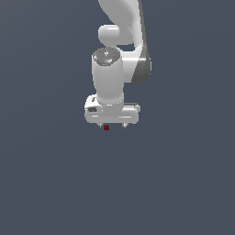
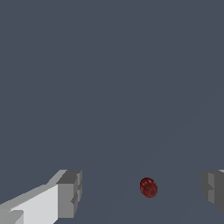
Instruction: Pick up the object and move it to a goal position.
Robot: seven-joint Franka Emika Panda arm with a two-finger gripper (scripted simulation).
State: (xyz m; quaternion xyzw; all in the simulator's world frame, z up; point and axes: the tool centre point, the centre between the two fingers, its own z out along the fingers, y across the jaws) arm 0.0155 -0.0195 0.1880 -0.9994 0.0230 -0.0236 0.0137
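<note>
- Dark red object (image 2: pixel 148 187), small and roundish, sits in the gap between the two fingers in the wrist view, touching neither.
- Gripper (image 1: pixel 112 126) jaws stand wide apart; nothing is held.
- Grey finger pads (image 2: pixel 70 194) flank the object with clear space on each side.
- Exterior view: the object (image 1: pixel 106 127) shows just under the white hand, toward that view's left fingertip.
- Surface (image 1: pixel 55 183) is plain slate grey.

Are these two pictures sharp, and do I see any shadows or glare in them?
Exterior view: even flat light, soft shading on the white arm, and the tiny dark red roundish blob looks small and coarse. Wrist view: the blob and the grey fingers have crisp edges, only faint shadow lines on the plain grey ground, no glare.
</note>
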